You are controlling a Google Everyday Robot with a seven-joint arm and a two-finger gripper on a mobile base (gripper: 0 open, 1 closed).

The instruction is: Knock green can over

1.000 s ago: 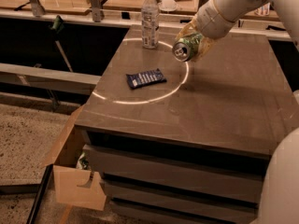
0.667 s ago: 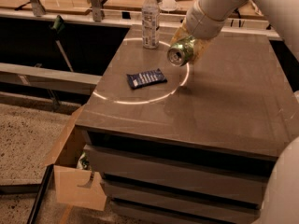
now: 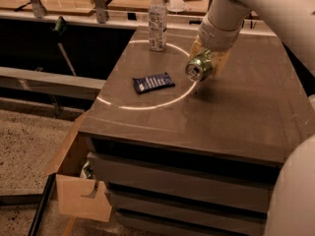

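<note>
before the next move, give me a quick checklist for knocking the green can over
1. Gripper at the green can: ok, right against it.
2. Can off upright: ok, tilted, silver top toward the camera.
3. Can lying flat on the table: not yet.
4. Clear plastic bottle upright, apart from the arm: ok.
5. Blue snack wrapper apart from the can: ok.
6. Can away from the table's edges: ok.
</note>
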